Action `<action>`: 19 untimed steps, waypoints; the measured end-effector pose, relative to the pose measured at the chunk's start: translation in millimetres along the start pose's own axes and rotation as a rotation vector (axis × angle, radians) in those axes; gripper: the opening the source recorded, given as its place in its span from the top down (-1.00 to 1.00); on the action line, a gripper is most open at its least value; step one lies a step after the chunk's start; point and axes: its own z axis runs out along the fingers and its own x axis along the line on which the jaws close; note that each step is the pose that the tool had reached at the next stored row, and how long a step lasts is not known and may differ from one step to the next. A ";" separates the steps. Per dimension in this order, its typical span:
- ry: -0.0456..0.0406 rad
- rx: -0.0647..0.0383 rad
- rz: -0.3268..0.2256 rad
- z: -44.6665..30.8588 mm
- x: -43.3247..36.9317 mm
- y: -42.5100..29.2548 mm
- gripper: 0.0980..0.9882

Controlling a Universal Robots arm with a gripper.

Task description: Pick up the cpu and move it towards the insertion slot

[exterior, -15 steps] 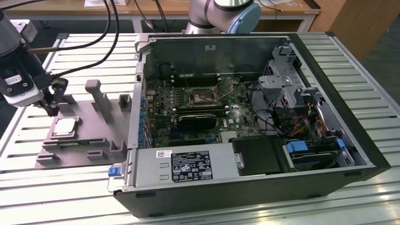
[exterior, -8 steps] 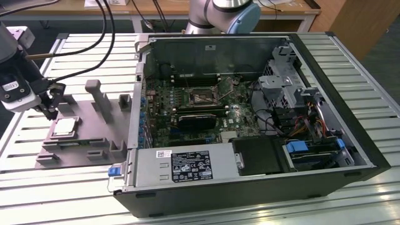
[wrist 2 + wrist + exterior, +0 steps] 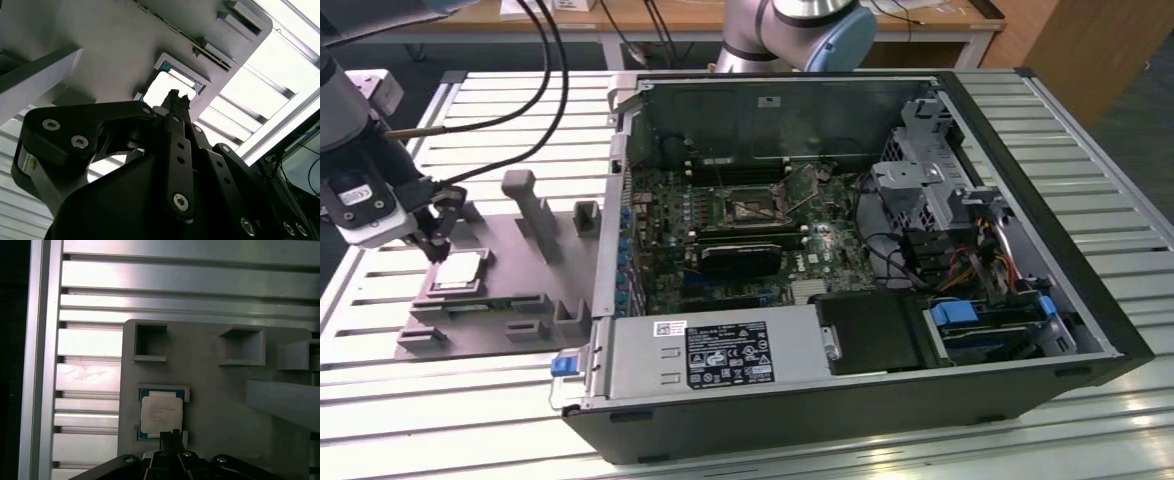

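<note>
One cpu (image 3: 459,270), one insertion slot (image 3: 750,207), one pincer (image 3: 438,246), one grey fixture (image 3: 520,262)

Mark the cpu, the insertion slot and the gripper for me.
cpu (image 3: 160,412): first wrist view, middle of its silvery top.
insertion slot (image 3: 750,207): exterior view, dark centre inside the metal frame.
gripper (image 3: 438,248): exterior view, between its fingertips.

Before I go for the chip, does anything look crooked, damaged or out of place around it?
Nothing stands out. The cpu lies flat and square in its recess on the grey fixture, with the gripper over one edge. I see nothing lying on the insertion slot.
</note>
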 end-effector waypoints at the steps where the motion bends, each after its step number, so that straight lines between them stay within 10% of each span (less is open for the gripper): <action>1: -0.0001 0.000 0.000 1.8 0.1 0.4 0.99; 19: -0.0028 0.000 0.001 34.6 6.5 3.5 0.99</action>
